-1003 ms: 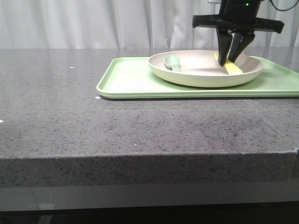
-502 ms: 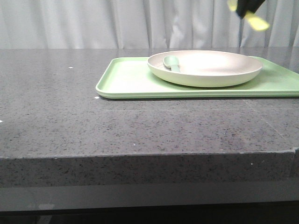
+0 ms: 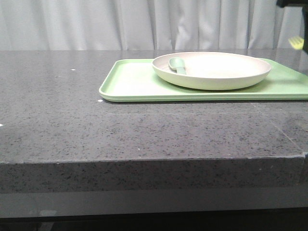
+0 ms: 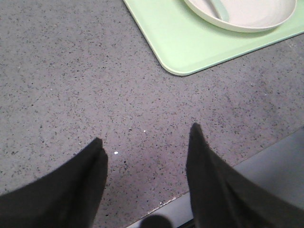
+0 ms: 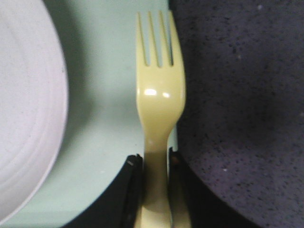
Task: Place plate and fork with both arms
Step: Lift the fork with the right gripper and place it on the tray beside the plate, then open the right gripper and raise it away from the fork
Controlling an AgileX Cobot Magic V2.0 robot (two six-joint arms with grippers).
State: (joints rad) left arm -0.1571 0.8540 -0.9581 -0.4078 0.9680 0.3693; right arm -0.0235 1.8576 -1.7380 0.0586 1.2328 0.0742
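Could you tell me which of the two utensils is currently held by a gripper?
The pale yellow fork, clamped by its handle in the right gripper; the pale green spoon lies free in the plate.

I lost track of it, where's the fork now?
The right gripper holds the fork by its handle, above the tray's edge, beside the plate.

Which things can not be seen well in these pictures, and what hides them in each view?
- Fork: its handle end is hidden between the right end effector fingers; the front view shows only a yellow blur at the right edge.
- Spoon: its handle is hidden behind the plate rim in the front view.
- Tray: cut off by the right edge.
- Left end effector: absent from the front view.
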